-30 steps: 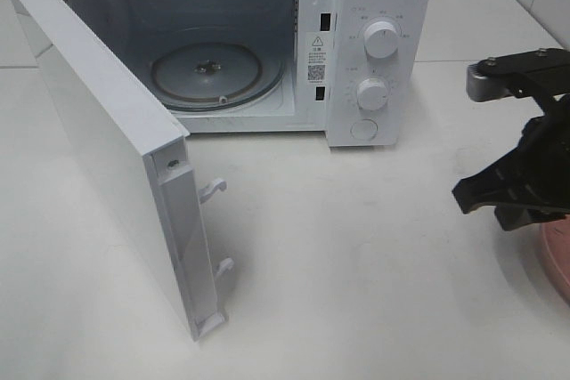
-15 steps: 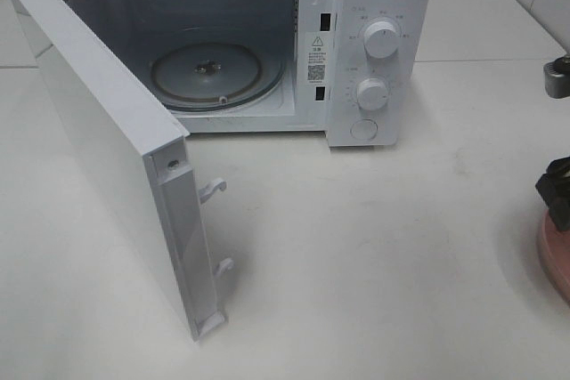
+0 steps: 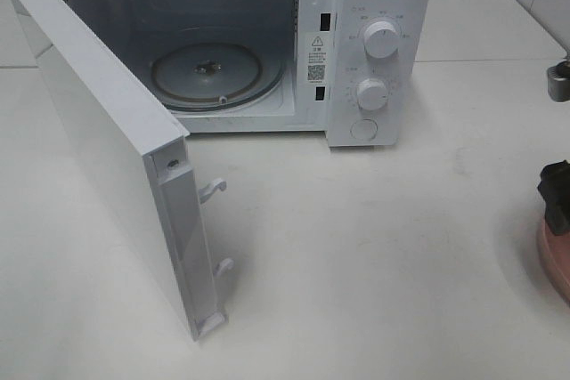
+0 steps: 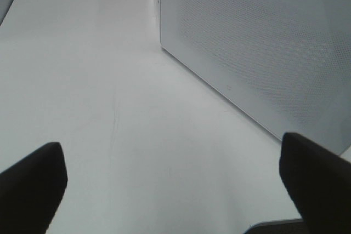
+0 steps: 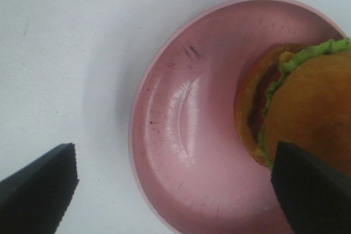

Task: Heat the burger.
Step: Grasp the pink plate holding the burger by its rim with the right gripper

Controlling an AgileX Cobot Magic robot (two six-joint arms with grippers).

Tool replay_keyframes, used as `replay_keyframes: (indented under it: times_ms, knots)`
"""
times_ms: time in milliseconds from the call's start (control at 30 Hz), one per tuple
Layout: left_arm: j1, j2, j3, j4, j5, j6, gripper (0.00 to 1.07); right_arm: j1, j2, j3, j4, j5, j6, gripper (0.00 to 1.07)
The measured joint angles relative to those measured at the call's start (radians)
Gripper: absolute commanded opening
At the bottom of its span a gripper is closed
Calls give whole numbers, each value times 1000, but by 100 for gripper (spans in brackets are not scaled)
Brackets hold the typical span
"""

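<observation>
Right wrist view looks down at the pink plate (image 5: 181, 113) on the white desk (image 5: 66, 53). The burger (image 5: 307, 102) sits on the plate, close to one edge and not in the middle. My right hand (image 5: 175, 190) hangs over the plate, spread wide with nothing in it. One finger (image 5: 312, 190) is in front of the burger in this view. The other is out over the bare desk beside the plate. So the burger is not between them yet.

From the high camera, the microwave (image 3: 374, 6) stands well apart from the plate. Its door (image 3: 98, 131) is swung wide, and the glass tray (image 3: 207, 73) inside has nothing on it. My left hand (image 4: 175, 184) is far from the plate, by the outer side of the door. It is spread wide too and holds nothing.

I think the job now is to grab the burger. To do it well, I would slide the right hand across the plate until the bun sits right in the middle of the gap. Then I would go down slowly and stop before the tips hit the plate. I would squeeze softly at the bun's sides. A hard squeeze could squash it or push the lettuce out.
</observation>
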Motion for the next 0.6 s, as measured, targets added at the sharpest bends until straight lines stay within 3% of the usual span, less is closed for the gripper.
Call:
replay_keyframes:
  times_ms: [600]
  knots:
    - [0, 0, 0, 0, 0, 0, 98, 0, 255, 0, 37, -108, -3, 87]
